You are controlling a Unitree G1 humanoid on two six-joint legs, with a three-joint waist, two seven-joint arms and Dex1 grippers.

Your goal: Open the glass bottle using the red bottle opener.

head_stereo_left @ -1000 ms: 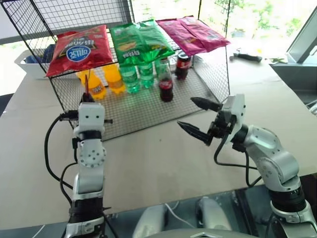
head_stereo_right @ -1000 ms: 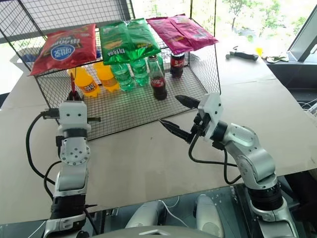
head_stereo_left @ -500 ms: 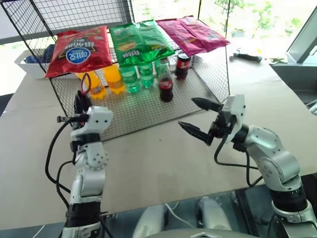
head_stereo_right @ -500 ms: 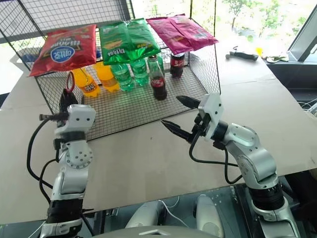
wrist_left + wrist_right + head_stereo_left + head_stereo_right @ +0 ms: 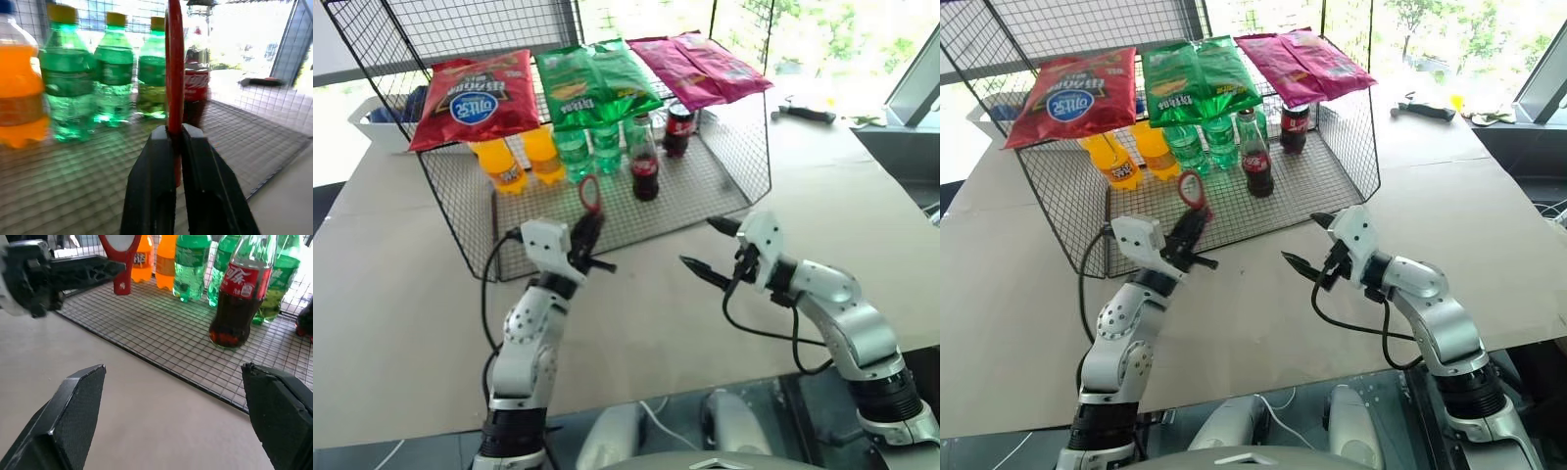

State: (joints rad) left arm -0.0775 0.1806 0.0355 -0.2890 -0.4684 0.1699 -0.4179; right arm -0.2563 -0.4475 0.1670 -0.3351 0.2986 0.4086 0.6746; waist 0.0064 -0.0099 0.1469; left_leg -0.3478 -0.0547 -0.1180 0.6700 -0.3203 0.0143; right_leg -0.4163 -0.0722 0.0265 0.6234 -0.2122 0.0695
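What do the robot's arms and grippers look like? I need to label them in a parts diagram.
Both arms are silver-grey jointed segments with white housings at the wrists. Loose black cables loop alongside each. The left gripper and right gripper each have two black, tapering, pointed fingers.

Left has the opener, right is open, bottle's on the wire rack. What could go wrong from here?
1. The slim clear-glass cola bottle stands free on the wire mesh shelf; the open right gripper could topple it.
2. Green plastic bottles crowd beside it, risking knocks.
3. The left gripper pinches the thin red bottle opener by its handle end, so prying may twist it loose.
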